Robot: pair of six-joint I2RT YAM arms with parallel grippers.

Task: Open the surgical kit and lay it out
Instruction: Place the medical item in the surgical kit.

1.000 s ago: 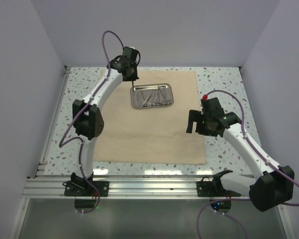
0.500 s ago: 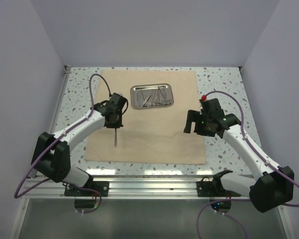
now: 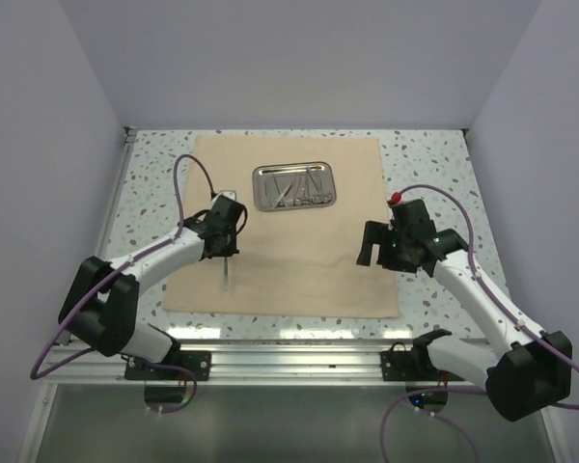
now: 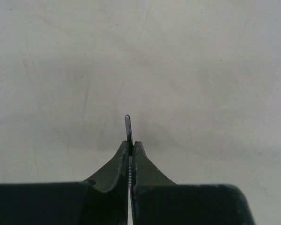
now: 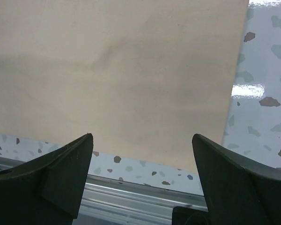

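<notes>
The beige cloth wrap [image 3: 299, 251] lies spread flat on the table. On its far middle stands the steel tray [image 3: 332, 185] with several thin silver instruments [image 3: 291, 188] inside. My left gripper [image 3: 226, 253] hangs over the cloth's near left part, shut on one thin silver instrument [image 3: 226, 274]. In the left wrist view its narrow end [image 4: 128, 127] pokes out just past the closed left gripper [image 4: 131, 145] above plain cloth [image 4: 178, 70]. My right gripper [image 3: 374, 245] stands open and empty over the cloth's right edge. The right wrist view shows that gripper [image 5: 143, 140] with cloth [image 5: 131, 70] below.
The speckled table [image 3: 434, 164] shows around the cloth. An aluminium rail [image 3: 289, 362] runs along the near edge, also seen as the rail [image 5: 131, 199] under my right fingers. Grey walls close in the left, right and back.
My left arm swung from the tray back to the cloth's near left part, carrying the thin instrument, and has sunk a little lower. The right arm drifted slightly toward the near side.
</notes>
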